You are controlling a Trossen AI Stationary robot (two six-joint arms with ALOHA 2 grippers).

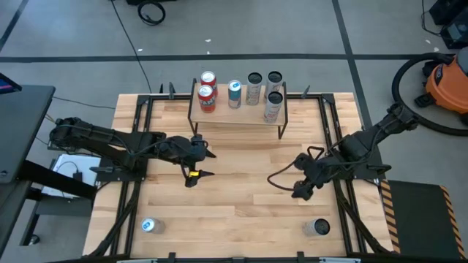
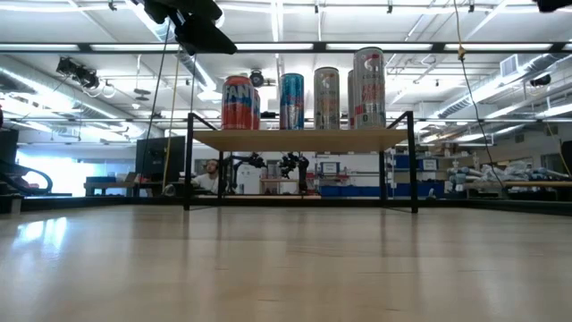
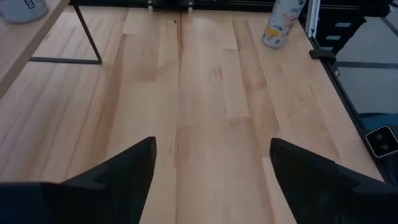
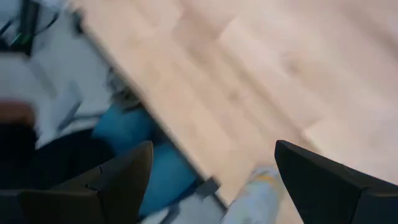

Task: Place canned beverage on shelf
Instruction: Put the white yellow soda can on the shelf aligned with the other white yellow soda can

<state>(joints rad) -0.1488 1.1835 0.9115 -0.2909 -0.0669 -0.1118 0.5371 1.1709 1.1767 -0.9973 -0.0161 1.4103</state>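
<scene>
The shelf [image 1: 238, 111], a light board on thin black legs, stands at the table's far middle, and several cans stand upright on it [image 2: 304, 89]. Two more cans stand upright near the table's front edge: a blue-topped one [image 1: 148, 226] at the left and a pale one [image 1: 316, 227] at the right. My left gripper [image 1: 207, 164] hovers open over the table's middle left with nothing between its fingers [image 3: 211, 180]. My right gripper [image 1: 298, 181] hangs open above the table's right half. In its wrist view the pale can [image 4: 255, 196] shows below, between the fingers, and is not touched.
Black frame rails [image 1: 139, 146] run along the table's left and right sides. An orange vacuum [image 1: 446, 80] stands on the floor beyond the far right corner. Bare wooden table [image 1: 241, 212] lies between the two grippers and the front cans.
</scene>
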